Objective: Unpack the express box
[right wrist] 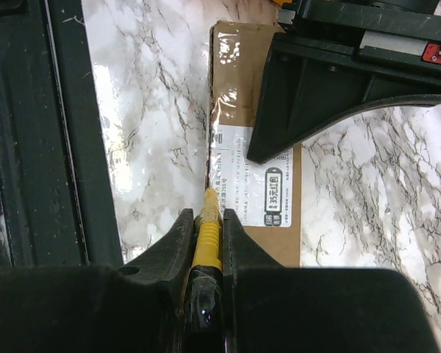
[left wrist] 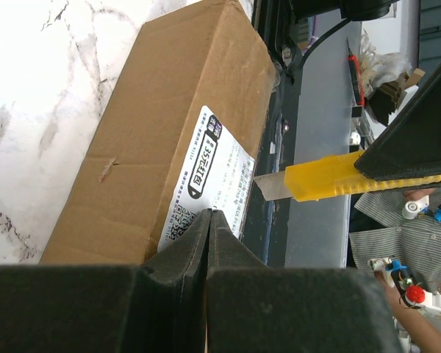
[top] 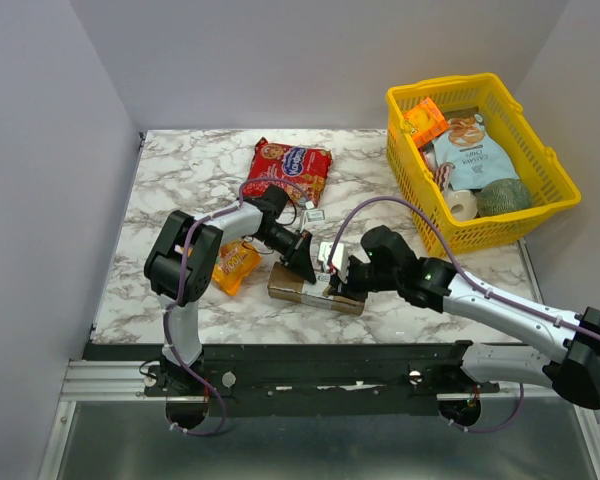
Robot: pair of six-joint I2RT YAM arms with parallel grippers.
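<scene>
Express box [right wrist: 239, 88], still sealed on bench [top: 180, 170], cutting stage: right hand [right wrist: 208, 218] grasped yellow cutter [left wrist: 331, 179] at taped edge, left hand [left wrist: 208, 218] clenched empty over label; next called for a steady slit along tape.

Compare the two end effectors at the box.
The left end effector is shut on nothing, fingers pressed together; the right end effector is shut on a yellow utility knife. The left one points at the white label on top of the express box; the right one holds the blade at the box's long side edge. Both are black and both are at the box.
</scene>
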